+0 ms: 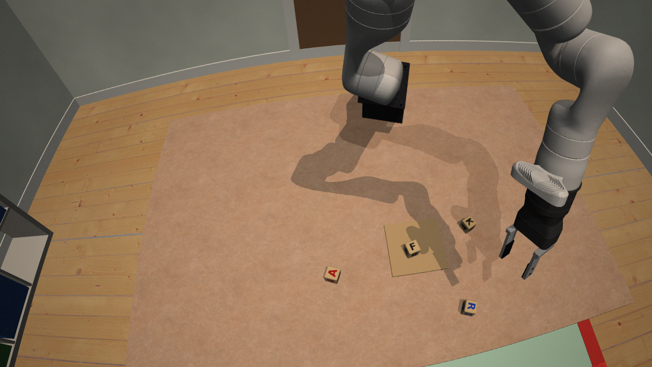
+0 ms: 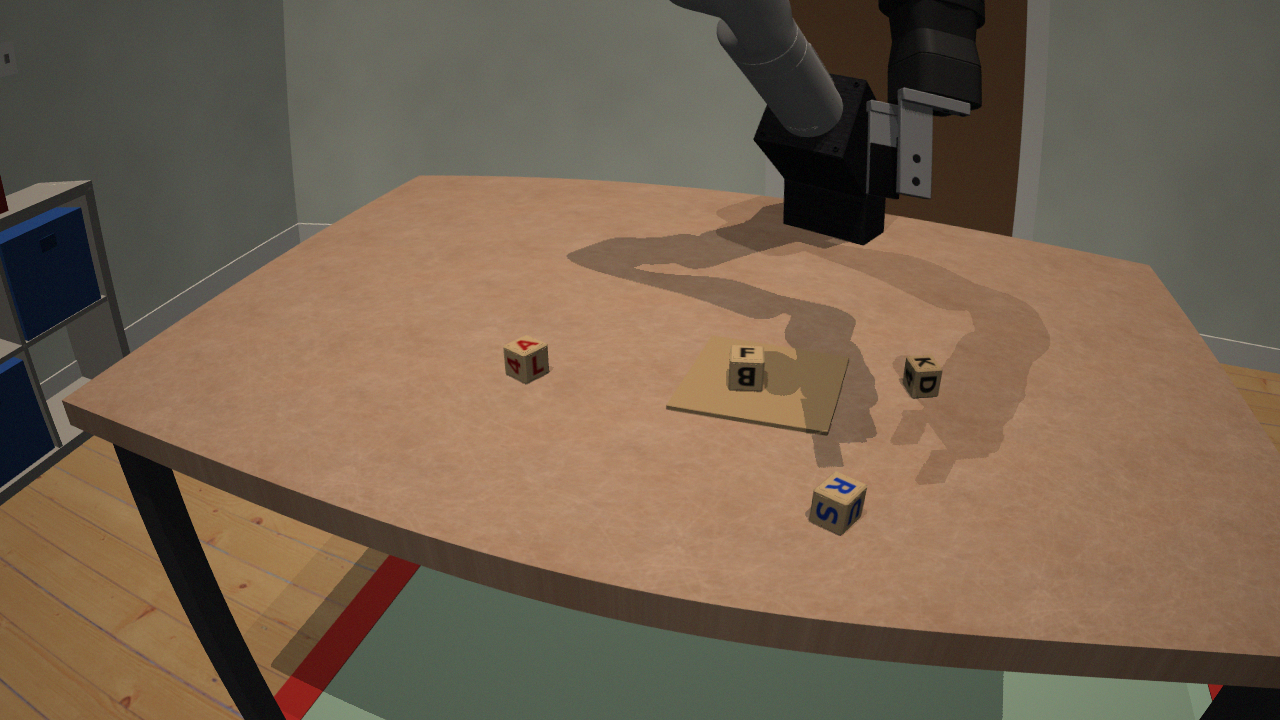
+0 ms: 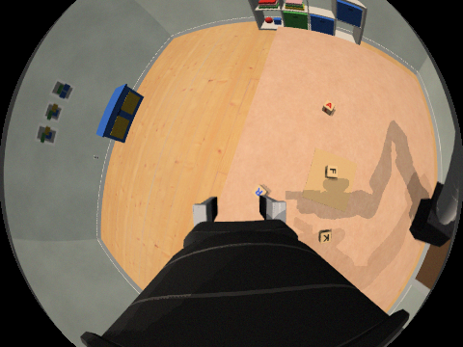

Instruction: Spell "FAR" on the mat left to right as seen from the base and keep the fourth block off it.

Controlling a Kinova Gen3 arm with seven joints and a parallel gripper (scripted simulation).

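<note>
The tan mat [image 1: 420, 246] [image 2: 764, 385] lies flat on the table, and the F block [image 1: 411, 248] [image 2: 746, 367] sits on it. The A block [image 1: 332, 274] [image 2: 525, 359] lies off the mat to one side. The K block [image 1: 467, 224] [image 2: 922, 375] lies off the mat on the other side. The R block [image 1: 469, 307] [image 2: 837, 504] lies off the mat, near the table's front edge. My gripper [image 1: 517, 258] [image 3: 238, 204] is open and empty, high above the table, over the area between the K and R blocks. In the wrist view the R block [image 3: 260, 191] shows by the right fingertip.
The arm's black base [image 1: 384, 98] [image 2: 827, 170] stands at the far side of the table. A shelf unit [image 2: 44, 295] stands on the floor to the left of the table.
</note>
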